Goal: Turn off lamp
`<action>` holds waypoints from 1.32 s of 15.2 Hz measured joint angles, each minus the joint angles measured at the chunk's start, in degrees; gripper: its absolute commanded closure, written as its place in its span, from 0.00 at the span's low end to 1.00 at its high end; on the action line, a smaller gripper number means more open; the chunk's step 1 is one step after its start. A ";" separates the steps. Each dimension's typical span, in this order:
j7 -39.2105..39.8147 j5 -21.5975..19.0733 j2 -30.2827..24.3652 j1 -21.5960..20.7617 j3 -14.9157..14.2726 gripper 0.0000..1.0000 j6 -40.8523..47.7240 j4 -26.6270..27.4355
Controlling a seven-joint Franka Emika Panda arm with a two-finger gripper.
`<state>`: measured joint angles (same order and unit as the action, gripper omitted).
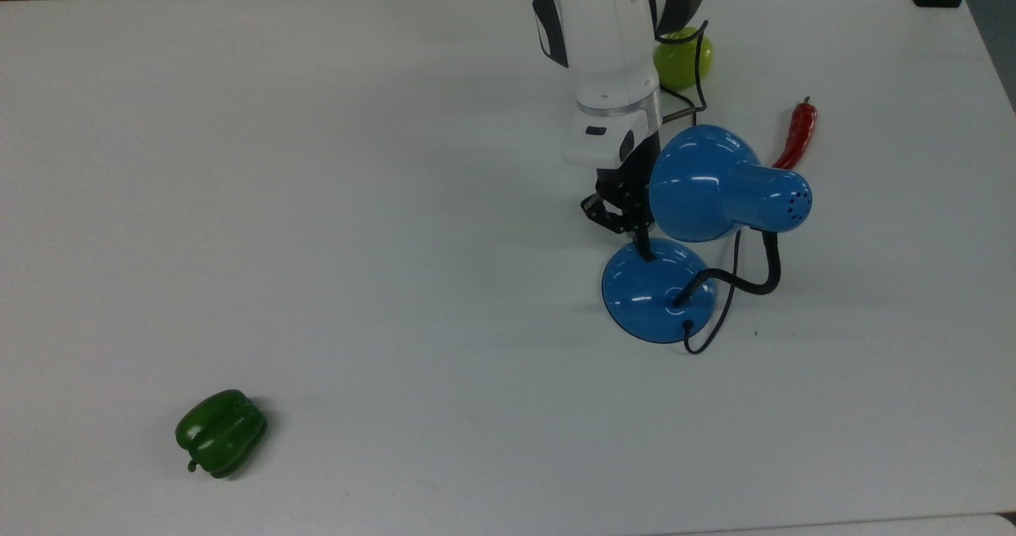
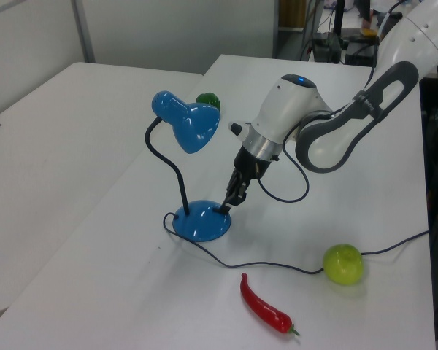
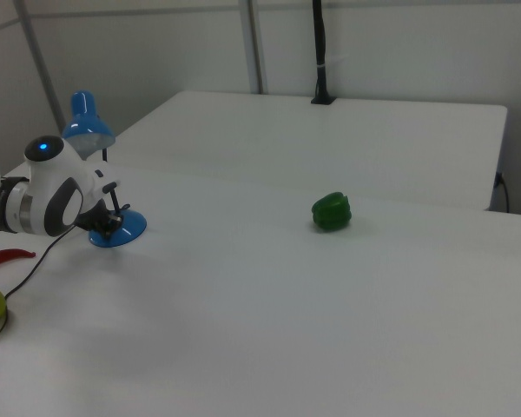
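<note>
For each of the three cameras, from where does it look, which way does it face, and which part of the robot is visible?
Top view: overhead, looking straight down on the white table; white arm and gripper at the glossy blue desk lamp.
Left view: raised, beyond the red chili pepper and green apple, facing the lamp; arm entering from the left view's right.
Right view: raised, on the robot's side, facing across the table toward the green bell pepper; arm at the right view's left.
All three share the lamp.

Arm reaching fwd, wrist pitched down steeply, gripper (image 1: 640,242) (image 2: 229,205) low near table lvl, fingers pinched together, tip pointing down.
</note>
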<state>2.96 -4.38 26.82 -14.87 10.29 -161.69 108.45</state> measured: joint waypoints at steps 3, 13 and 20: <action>0.00 0.00 -3.04 0.41 -0.01 0.76 11.64 -0.08; -0.03 0.01 -20.10 3.26 -1.22 0.00 47.49 -0.37; -7.20 0.03 -28.04 4.30 -8.20 0.00 65.64 -7.20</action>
<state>-4.23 -4.35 -1.23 -10.56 2.09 -96.05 101.25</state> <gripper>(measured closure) 0.000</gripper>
